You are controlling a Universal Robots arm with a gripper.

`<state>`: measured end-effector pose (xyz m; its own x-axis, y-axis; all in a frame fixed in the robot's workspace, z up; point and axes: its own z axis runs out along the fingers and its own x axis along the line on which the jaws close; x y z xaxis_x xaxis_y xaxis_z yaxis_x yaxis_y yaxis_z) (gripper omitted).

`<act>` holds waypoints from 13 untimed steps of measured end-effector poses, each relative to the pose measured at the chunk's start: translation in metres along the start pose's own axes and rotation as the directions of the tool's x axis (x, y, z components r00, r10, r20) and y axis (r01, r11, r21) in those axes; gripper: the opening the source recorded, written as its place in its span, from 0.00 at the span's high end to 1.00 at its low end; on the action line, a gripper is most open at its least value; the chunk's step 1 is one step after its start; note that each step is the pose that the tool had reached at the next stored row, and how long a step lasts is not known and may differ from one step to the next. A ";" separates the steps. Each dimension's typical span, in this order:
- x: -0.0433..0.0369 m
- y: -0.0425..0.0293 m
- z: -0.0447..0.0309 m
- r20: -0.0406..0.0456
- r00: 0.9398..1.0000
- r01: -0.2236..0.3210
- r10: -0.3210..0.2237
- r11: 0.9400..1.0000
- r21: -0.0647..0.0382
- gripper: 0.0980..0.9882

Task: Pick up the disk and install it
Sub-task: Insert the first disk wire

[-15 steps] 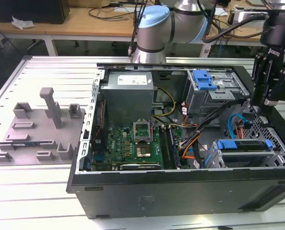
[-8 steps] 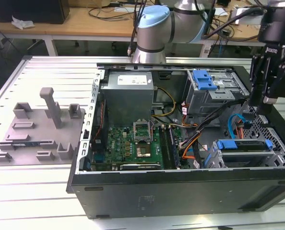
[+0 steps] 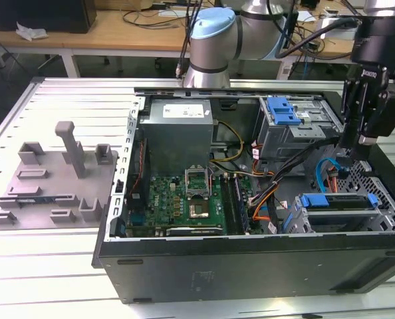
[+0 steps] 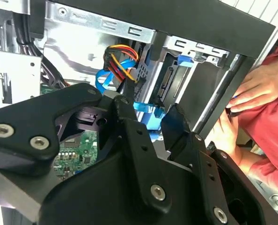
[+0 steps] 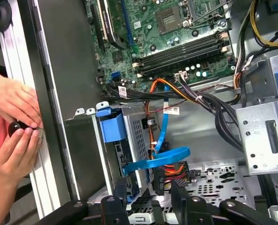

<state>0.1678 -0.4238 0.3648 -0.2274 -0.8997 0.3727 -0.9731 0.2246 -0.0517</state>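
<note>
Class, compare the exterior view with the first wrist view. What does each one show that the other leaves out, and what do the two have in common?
The exterior view adds the grey fixture plate lying beside the computer case on the exterior view's left, the power supply and the arm's blue-capped joint. The first wrist view adds a person's hands close beside the case wall. Both share the green motherboard, the blue flat cable and the gripper, its fingers parted with nothing gripped.
</note>
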 end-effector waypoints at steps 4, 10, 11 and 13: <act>-0.0141 0.0006 0.0037 -0.002 1.000 0.004 -0.004 1.000 -0.007 0.72; -0.0155 0.0004 0.0088 -0.005 1.000 0.004 -0.004 1.000 -0.008 0.72; -0.0156 0.0004 0.0094 -0.006 1.000 0.004 -0.004 1.000 -0.008 0.72; -0.0159 0.0004 0.0107 -0.007 1.000 0.004 -0.004 1.000 -0.007 0.72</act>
<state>0.1707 -0.4134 0.3490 -0.2233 -0.8979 0.3795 -0.9737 0.2237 -0.0437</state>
